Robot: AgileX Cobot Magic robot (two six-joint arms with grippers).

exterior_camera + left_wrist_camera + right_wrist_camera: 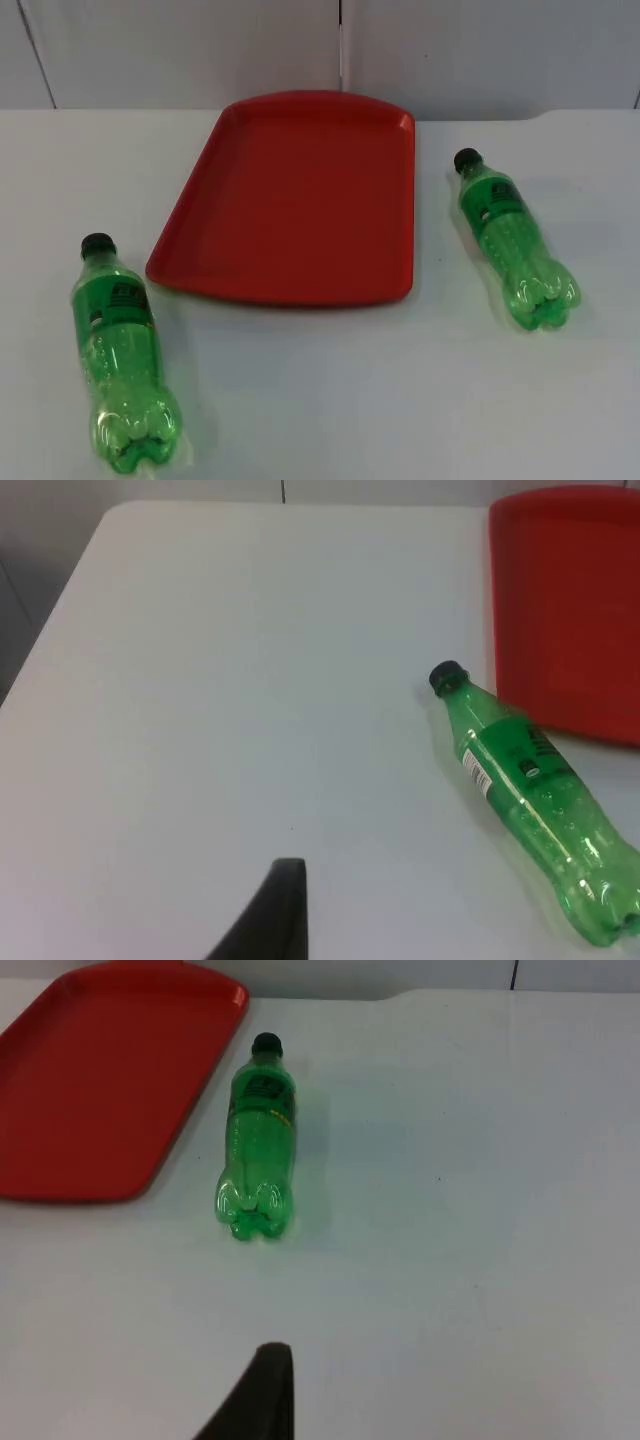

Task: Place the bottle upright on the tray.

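Left tool (275,920): one black fingertip shows in the left wrist view, above bare white bench (330,400), touching nothing; can't tell how far it is open. Right tool (262,1395): same, one black fingertip over bare bench in the right wrist view, holding nothing visible, opening can't be told. Two green bottles, both lying on their sides on the bench, both off the tray. Left bottle (122,355) lies left of the red tray (290,200), black cap (96,244) pointing toward the wall, base toward the near edge, label facing up; in the left wrist view this bottle (535,800) lies well apart from the fingertip, cap end near the tray's edge (500,600) but not touching it. Right bottle (513,240) lies just right of the tray, black cap (466,158) toward the wall, lobed base toward the near edge, slightly angled; in the right wrist view it (260,1145) lies ahead of the fingertip, well apart, just beside the tray's corner (150,1175). Tray sits flat in the middle of the bench, nothing on it, far end near the grey partition wall (200,50). Bench top plain white, wall made of grey panels with a vertical seam.
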